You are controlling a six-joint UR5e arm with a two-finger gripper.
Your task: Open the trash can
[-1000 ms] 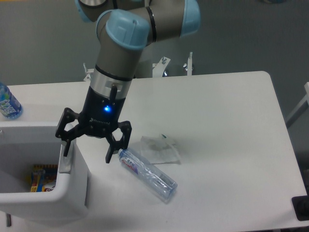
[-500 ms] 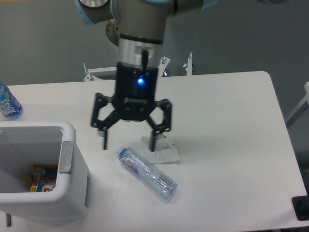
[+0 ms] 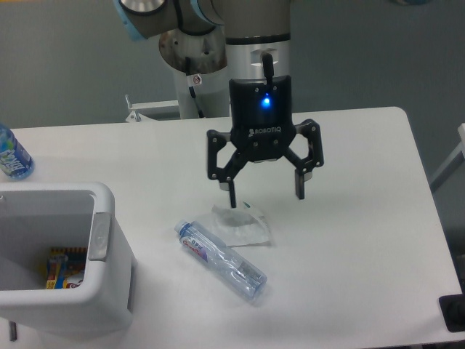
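The white trash can [image 3: 109,291] stands at the table's front left with its top open; colourful packaging shows inside it. A grey push-tab [image 3: 99,236] sits on its right rim. My gripper [image 3: 266,197] hangs open above the middle of the table, well to the right of the can, with nothing between its fingers. It hovers high above a crumpled clear plastic wrapper [image 3: 243,224].
An empty clear plastic bottle [image 3: 221,261] lies on its side in front of the wrapper. Another bottle with a blue label [image 3: 12,155] stands at the far left edge. The table's right edge runs near x 600.
The gripper has swung right, from the can's right rim to above the wrapper at mid-table, staying open. The can's top stands open throughout.
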